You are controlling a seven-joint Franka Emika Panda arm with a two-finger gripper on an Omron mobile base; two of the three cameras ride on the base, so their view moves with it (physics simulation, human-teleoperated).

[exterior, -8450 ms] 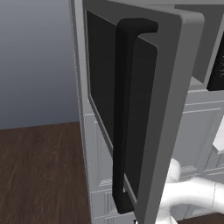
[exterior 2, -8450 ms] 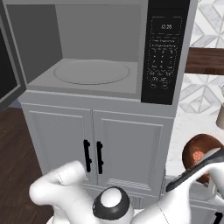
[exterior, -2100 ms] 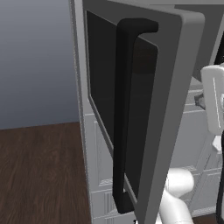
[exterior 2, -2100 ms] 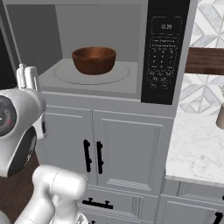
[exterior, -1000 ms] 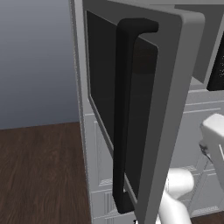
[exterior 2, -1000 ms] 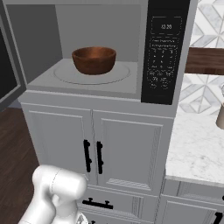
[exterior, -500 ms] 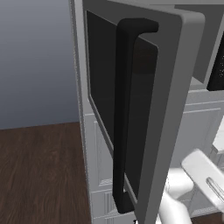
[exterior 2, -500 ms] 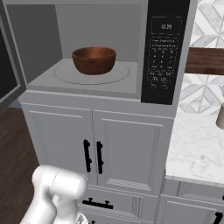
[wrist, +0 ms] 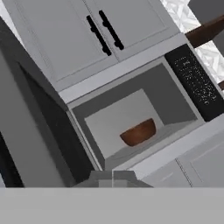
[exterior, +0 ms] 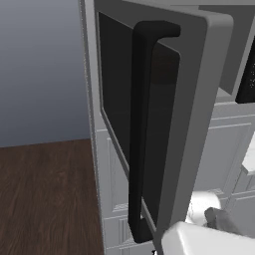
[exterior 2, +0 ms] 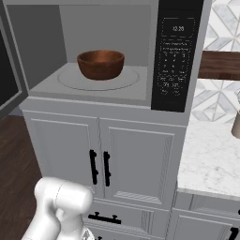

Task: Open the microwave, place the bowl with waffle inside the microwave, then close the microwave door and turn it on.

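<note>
You cannot tell how far the fingers are spread: the hand view gives no clear sight of the tips, and nothing is seen held or touched by them. The brown bowl sits on the round turntable plate inside the open microwave; from the hand view it appears as a dim brown shape deep in the cavity. The microwave door stands swung wide to the left, its long black bar handle facing you in the left base view. The dark control strip runs down the right of the cavity. Below are grey cabinet doors with short black handles, and a marble bench lies to the right.
</note>
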